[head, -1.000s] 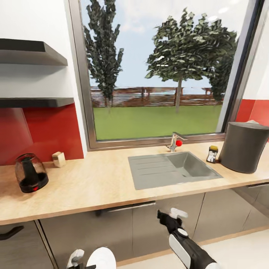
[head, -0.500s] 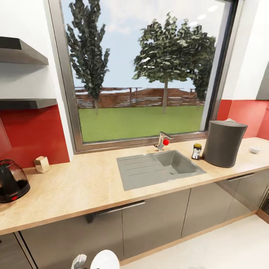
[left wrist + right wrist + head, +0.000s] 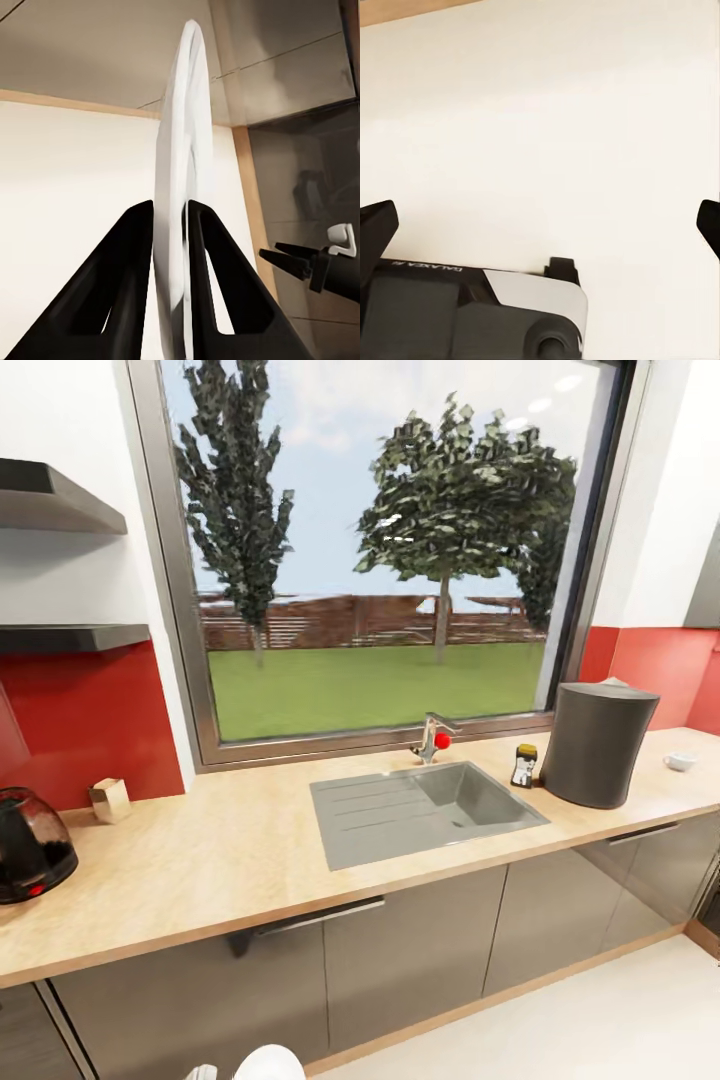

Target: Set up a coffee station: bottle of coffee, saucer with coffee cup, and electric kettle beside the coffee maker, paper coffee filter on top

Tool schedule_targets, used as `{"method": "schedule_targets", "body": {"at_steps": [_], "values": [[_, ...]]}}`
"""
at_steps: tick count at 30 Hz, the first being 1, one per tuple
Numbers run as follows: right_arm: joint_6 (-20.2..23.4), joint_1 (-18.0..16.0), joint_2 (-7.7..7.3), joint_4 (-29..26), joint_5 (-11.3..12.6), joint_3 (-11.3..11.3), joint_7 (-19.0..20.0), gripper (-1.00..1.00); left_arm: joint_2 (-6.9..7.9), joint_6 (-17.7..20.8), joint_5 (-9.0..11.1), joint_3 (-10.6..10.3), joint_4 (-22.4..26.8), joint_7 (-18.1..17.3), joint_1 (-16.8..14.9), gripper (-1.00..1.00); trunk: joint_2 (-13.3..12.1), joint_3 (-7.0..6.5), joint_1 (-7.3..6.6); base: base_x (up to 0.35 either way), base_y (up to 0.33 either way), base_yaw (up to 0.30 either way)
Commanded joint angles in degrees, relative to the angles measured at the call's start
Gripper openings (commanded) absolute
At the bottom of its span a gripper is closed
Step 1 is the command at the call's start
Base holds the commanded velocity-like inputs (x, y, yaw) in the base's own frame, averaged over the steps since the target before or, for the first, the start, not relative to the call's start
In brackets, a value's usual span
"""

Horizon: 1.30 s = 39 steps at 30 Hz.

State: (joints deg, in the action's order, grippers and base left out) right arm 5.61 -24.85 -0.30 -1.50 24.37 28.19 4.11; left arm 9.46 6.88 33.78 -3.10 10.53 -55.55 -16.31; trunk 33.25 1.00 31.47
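The white saucer [image 3: 178, 172] stands edge-on between the black fingers of my left gripper [image 3: 170, 207], which is shut on it low in front of the grey cabinets. Its rim [image 3: 268, 1063] peeks in at the head view's lower edge. My right gripper [image 3: 544, 217] hangs wide open over pale floor, holding nothing. On the countertop [image 3: 230, 860] the coffee maker [image 3: 598, 745] stands at the right, with a small pale tip [image 3: 613, 682] on top. The bottle of coffee [image 3: 524, 765] stands beside it, and the coffee cup [image 3: 680, 761] sits further right. The electric kettle [image 3: 30, 845] is at the far left.
A grey sink [image 3: 425, 813] with a red-knobbed faucet [image 3: 433, 738] lies mid-counter under the big window. A small wooden block [image 3: 110, 800] sits near the kettle. The kitchen shelf [image 3: 75, 637] hangs at the upper left. Grey cabinet fronts [image 3: 410, 950] face me.
The head view has swung right, bringing the cup in and pushing the kettle to the edge. My right arm has dropped out of the head view. The saucer sits lower in the picture.
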Motion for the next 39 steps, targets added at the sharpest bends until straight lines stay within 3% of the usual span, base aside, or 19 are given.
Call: {"method": "schedule_targets", "body": {"at_steps": [1,9,15,20,24,39], "values": [[0.24,-0.03,-0.07,-0.07,0.51,0.49,0.11,1.0,0.05,0.43,0.48,-0.31,0.01,0.0,-0.04,-1.0,0.1,0.11,0.02,0.0,-0.23,0.0],[0.03,-0.03,-0.21,0.0,0.49,0.47,0.09,1.0,-0.02,-3.64,0.42,-0.32,-0.33,0.06,-0.04,-1.0,0.1,0.11,0.02,0.0,-0.264,0.0],[0.0,-0.03,-0.22,0.0,0.5,0.46,0.04,1.0,-0.06,-4.19,1.15,-0.29,-1.4,0.08,0.1,-1.0,0.1,0.11,0.02,0.0,-0.273,0.0],[-0.06,-0.03,-0.22,0.0,0.51,0.51,0.06,1.0,0.21,-4.37,5.04,-0.28,-1.47,0.09,1.37,-1.0,0.1,0.11,0.02,0.0,-0.273,0.0],[-0.07,0.04,-0.22,0.0,0.47,0.54,0.1,1.0,0.35,-4.41,6.22,-0.32,-1.54,0.09,1.63,-1.0,0.1,0.11,0.02,0.0,-0.273,0.0],[-0.07,0.59,-0.14,0.0,0.48,0.55,0.03,1.0,0.36,-4.5,6.39,-0.32,-1.56,0.26,1.73,-1.0,0.1,0.11,0.02,0.134,-0.254,0.0]]}}
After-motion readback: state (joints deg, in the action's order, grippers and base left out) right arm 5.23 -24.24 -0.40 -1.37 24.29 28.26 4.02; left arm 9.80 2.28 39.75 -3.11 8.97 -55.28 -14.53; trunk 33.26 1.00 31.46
